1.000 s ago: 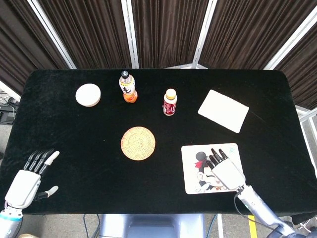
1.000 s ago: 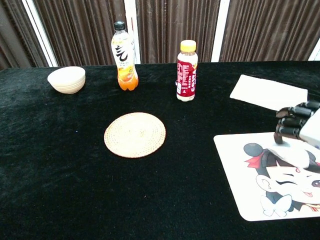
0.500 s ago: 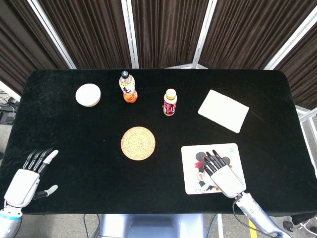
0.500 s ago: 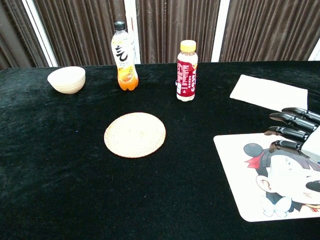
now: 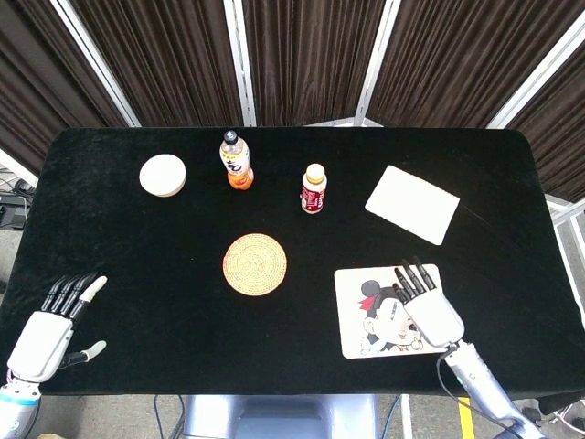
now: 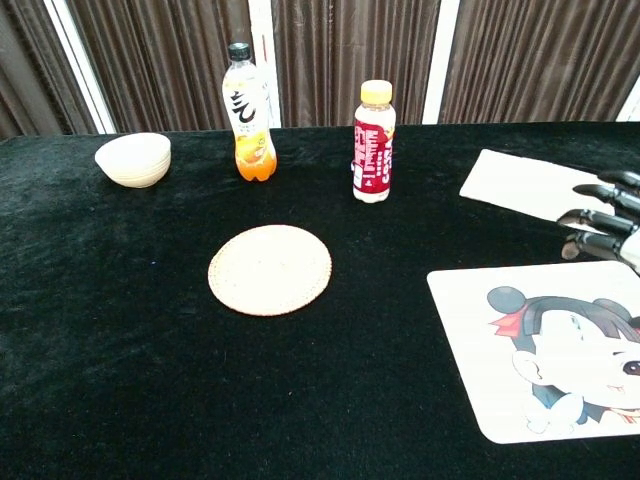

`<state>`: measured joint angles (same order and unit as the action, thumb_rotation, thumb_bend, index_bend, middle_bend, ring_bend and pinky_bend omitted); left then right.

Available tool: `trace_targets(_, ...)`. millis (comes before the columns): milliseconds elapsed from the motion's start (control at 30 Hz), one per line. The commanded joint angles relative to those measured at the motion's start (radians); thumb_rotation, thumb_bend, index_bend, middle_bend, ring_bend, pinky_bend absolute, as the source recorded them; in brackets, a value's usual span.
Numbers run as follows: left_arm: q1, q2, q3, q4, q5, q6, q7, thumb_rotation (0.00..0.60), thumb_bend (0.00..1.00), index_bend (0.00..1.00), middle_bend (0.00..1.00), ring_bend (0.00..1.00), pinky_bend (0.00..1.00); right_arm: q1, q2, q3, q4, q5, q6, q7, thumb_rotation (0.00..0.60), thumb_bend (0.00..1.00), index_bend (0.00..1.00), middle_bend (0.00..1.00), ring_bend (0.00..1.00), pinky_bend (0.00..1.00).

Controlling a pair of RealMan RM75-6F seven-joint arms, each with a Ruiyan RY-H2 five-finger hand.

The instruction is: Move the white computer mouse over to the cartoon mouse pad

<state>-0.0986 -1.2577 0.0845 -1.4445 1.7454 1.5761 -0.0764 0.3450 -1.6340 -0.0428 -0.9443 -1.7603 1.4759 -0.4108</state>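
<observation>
The cartoon mouse pad lies near the table's front edge on the right; in the chest view the cartoon mouse pad fills the lower right corner. My right hand hovers over the pad's right part with its fingers straight and spread, holding nothing. In the chest view only the dark fingers of my right hand show, at the right edge above the pad. My left hand lies at the front left corner, fingers apart and empty. A white computer mouse shows on the pad, over the cartoon face.
A white rectangular mat lies behind the cartoon pad. A red-labelled bottle and an orange drink bottle stand mid-table at the back. A white bowl sits back left, and a woven coaster in the middle.
My right hand's fingers have uncurled and straightened, and the hand has shifted right toward the pad's right edge, uncovering more of the cartoon face. The left hand has stayed put.
</observation>
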Motion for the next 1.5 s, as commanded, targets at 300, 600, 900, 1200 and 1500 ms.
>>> trace_targets(300,0.000,0.000,-0.003,0.007,-0.006,0.000,-0.012,0.600,0.07,0.00,0.00,0.00,0.00,0.040,-0.034,0.011,0.045,0.019,-0.071,0.021,0.600,0.00,0.29,0.16,0.00,0.03)
trace_targets(600,0.000,0.001,-0.001,0.010,-0.001,0.004,-0.019,0.600,0.07,0.00,0.00,0.00,0.00,0.033,-0.043,0.002,0.041,0.023,-0.081,-0.016,0.600,0.00,0.29,0.16,0.00,0.03)
trace_targets(900,-0.001,0.003,0.000,0.004,-0.005,-0.004,-0.016,0.600,0.07,0.00,0.00,0.00,0.00,0.036,-0.048,-0.010,0.005,0.019,-0.102,-0.038,0.600,0.00,0.29,0.16,0.00,0.03)
trace_targets(1200,-0.004,0.004,0.002,0.005,-0.005,-0.010,-0.026,0.600,0.07,0.00,0.00,0.00,0.00,0.052,-0.084,0.009,0.014,0.006,-0.073,-0.041,0.600,0.00,0.29,0.16,0.00,0.02)
trace_targets(1500,-0.003,0.005,0.000,0.007,-0.009,-0.009,-0.033,0.600,0.07,0.00,0.00,0.00,0.00,0.043,-0.101,0.035,0.064,0.013,-0.015,-0.045,0.600,0.00,0.28,0.15,0.00,0.00)
